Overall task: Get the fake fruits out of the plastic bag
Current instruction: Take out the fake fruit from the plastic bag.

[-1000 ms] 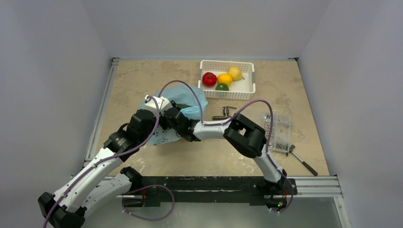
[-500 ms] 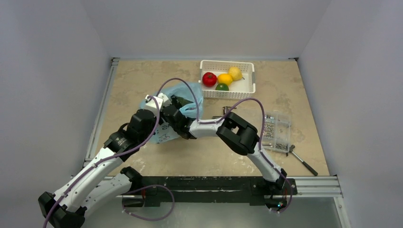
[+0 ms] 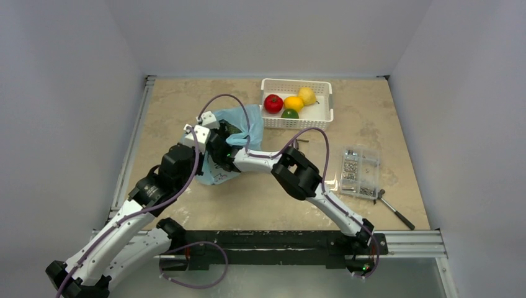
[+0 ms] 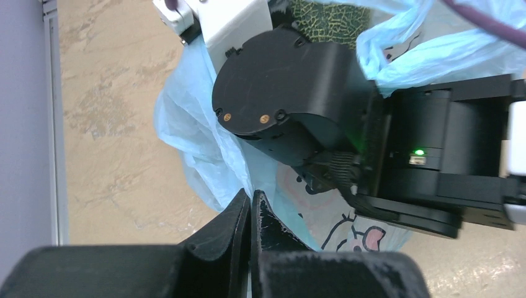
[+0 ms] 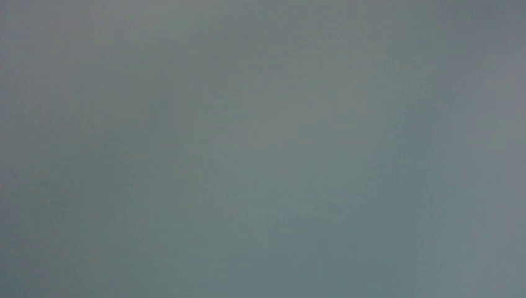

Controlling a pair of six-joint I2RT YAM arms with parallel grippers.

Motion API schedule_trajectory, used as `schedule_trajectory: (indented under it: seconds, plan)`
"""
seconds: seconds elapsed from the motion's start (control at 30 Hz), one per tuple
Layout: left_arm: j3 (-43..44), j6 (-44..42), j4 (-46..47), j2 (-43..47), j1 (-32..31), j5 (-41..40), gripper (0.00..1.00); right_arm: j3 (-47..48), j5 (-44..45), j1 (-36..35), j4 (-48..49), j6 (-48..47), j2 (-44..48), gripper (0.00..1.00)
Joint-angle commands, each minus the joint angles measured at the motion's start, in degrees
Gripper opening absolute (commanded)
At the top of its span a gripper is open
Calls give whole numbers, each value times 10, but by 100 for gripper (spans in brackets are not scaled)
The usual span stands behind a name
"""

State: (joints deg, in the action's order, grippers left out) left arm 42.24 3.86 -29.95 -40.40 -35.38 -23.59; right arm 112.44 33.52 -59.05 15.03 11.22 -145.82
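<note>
The light-blue plastic bag point(image 3: 243, 120) lies left of centre; its cartoon print shows in the left wrist view point(image 4: 198, 143). My left gripper point(image 4: 251, 205) is shut on the bag's thin near edge. My right arm point(image 3: 291, 174) reaches left, and its black wrist body point(image 4: 291, 93) is pushed into the bag's mouth with its fingers hidden inside. The right wrist view is a plain grey-blue blur. A dull-green bumpy ball point(image 4: 329, 18) sits in the bag beyond it. A red tomato point(image 3: 273, 103), orange point(image 3: 293, 103), lemon point(image 3: 307, 95) and green lime point(image 3: 289, 114) lie in the white basket point(image 3: 324, 118).
A clear flat box of small metal parts point(image 3: 360, 171) lies at the right, with a black-handled tool point(image 3: 394, 211) near the front right corner. Metal rails point(image 3: 133, 149) run along the table's left and front edges.
My right arm has pushed further left and its wrist has gone deeper into the bag. My left arm has barely moved, and the bag is about where it was.
</note>
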Motion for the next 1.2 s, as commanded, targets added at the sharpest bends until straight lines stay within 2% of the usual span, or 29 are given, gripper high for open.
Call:
schedule_trajectory:
  seconds: [0.0,0.07,0.17,0.33,0.47,0.57,0.8,0.93,1.17]
  plan:
    - [-7,2,28,16,0,22,0,30,22,19,-62,62,6,79]
    - [-5,3,25,16,0,15,0,19,10,22,-50,59,13,70]
    - [-5,4,24,13,0,12,0,6,-5,22,-27,42,19,44]
    - [-1,7,15,4,0,-14,0,-68,-30,22,21,25,72,25]
    - [3,10,10,1,0,-41,0,-171,-70,18,53,41,163,17]
    - [4,9,9,2,0,-51,0,-256,-103,11,76,60,228,15]
    - [7,7,2,3,0,-50,0,-388,-205,9,58,139,329,5]
    - [14,4,-12,-8,0,-44,0,-437,-243,9,52,143,390,5]
    - [27,6,-33,-26,0,-40,0,-463,-283,8,8,131,483,4]
